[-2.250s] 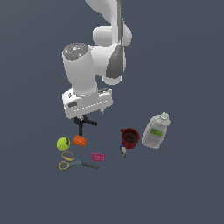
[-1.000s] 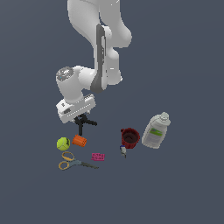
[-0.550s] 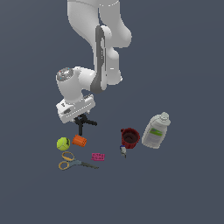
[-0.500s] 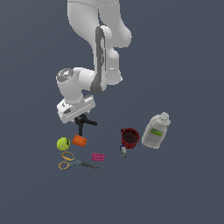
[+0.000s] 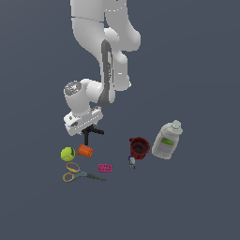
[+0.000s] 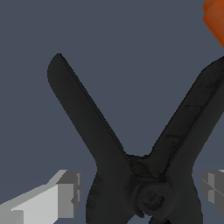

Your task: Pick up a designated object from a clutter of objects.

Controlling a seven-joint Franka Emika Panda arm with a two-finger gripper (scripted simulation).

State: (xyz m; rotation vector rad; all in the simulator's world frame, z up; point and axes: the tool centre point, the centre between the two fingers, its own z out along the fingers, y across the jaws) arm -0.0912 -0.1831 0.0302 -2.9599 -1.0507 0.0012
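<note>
Directly between our gripper's [image 6: 138, 192] spread fingers [image 6: 61, 194] lies the black clamp [image 6: 140, 166], pivot centred, neither pad touching it; it rests just beside the orange cylinder [image 5: 85, 150].

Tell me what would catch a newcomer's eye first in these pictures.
The big white arm bending down over the black clamp dominates the exterior view, its pincer straddling the clamp's pivot with fingers apart on either side. Next come the bright bits nearby: the orange cylinder and yellow-green ball beside the clamp.
</note>
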